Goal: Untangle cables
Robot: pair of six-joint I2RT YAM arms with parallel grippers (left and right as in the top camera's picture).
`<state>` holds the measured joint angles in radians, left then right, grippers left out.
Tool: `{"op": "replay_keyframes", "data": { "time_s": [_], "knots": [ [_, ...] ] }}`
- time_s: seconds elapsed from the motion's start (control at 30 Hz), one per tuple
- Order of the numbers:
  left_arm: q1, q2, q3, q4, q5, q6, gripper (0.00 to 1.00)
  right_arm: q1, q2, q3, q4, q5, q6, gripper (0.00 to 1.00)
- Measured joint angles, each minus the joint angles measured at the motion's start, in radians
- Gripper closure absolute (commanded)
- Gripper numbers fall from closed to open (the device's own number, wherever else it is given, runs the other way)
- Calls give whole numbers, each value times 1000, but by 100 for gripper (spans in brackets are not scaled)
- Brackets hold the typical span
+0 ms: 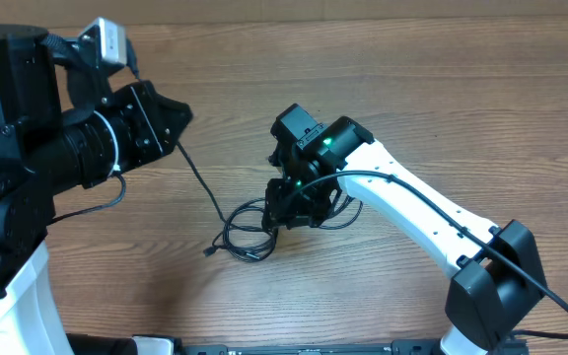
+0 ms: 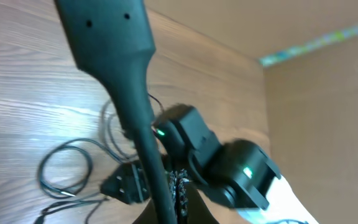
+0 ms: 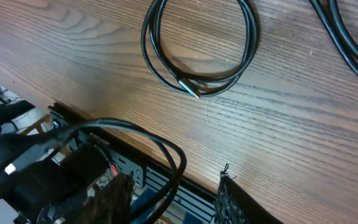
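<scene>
1. Cables (image 1: 249,235) lay tangled on the table (image 1: 432,79), beneath the right gripper (image 1: 289,207).
2. Its fingers (image 3: 114,198) stood apart.
3. The left gripper (image 1: 173,120), well apart from it, was closed; one cable ran up to it.

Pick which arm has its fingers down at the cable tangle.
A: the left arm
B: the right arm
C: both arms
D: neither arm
B: the right gripper sits low over the cable tangle, while the left gripper is up and off to the side, with only one thin strand running from the tangle up to its fingers.
</scene>
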<state>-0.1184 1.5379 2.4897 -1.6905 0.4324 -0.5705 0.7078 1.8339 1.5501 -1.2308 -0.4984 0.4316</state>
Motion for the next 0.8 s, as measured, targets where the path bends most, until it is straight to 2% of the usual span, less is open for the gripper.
{"op": "replay_keyframes", "data": {
  "time_s": [0.13, 0.37, 0.67, 0.8],
  "knots": [
    [0, 1, 0, 30, -68, -27, 96, 5, 0, 0, -15, 0, -3, 55],
    [0, 5, 0, 95, -104, -34, 96, 74, 0, 0, 3, 0, -12, 51],
    [0, 8, 0, 128, -105, -37, 96, 148, 0, 0, 120, -64, -14, 50],
    [0, 8, 0, 158, -45, -35, 96, 150, 0, 0, 197, -134, -14, 50]
  ]
}}
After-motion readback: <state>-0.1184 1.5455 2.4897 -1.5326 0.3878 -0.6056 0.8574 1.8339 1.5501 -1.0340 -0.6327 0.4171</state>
